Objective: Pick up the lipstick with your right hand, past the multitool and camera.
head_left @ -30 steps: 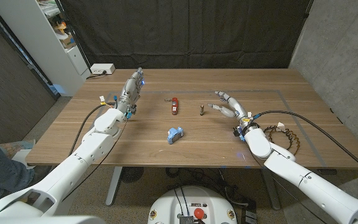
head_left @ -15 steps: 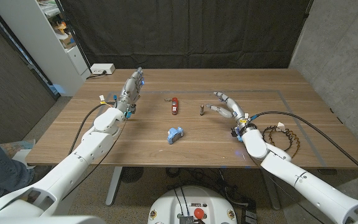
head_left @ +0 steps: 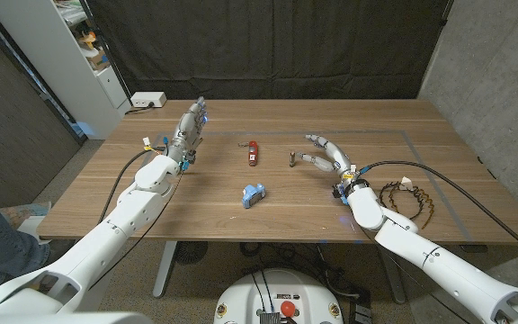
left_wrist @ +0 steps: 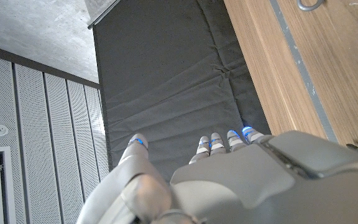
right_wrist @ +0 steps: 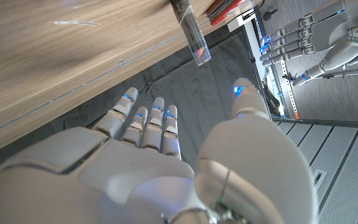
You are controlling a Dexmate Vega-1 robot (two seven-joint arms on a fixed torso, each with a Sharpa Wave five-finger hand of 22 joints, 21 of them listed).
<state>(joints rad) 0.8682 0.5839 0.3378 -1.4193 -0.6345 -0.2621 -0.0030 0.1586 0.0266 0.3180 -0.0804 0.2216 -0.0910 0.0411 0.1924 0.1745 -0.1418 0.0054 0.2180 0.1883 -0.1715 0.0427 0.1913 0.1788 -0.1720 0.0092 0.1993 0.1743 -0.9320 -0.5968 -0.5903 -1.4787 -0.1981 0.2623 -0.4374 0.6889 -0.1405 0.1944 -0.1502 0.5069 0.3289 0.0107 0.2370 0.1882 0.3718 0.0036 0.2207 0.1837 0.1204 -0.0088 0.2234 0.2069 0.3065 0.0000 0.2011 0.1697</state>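
Small dark lipstick (head_left: 292, 159) (right_wrist: 191, 32) upright on table, beside red multitool (head_left: 253, 152)

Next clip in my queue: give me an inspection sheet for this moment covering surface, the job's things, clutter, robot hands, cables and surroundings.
Surface: wooden table, taped outline toward its right side.
Job's things: lipstick stands upright mid-table, untouched; red multitool lies to its left; small blue camera sits nearer the robot.
Clutter: dark spiked ring on the table beside the right forearm.
Robot hands: right robot hand open, fingers spread, just right of the lipstick, not touching it; left robot hand open, fingers extended, holding nothing.
Cables: black cable along the right arm; another along the left arm.
Surroundings: black curtain behind; white shelf unit and white power strip at left.
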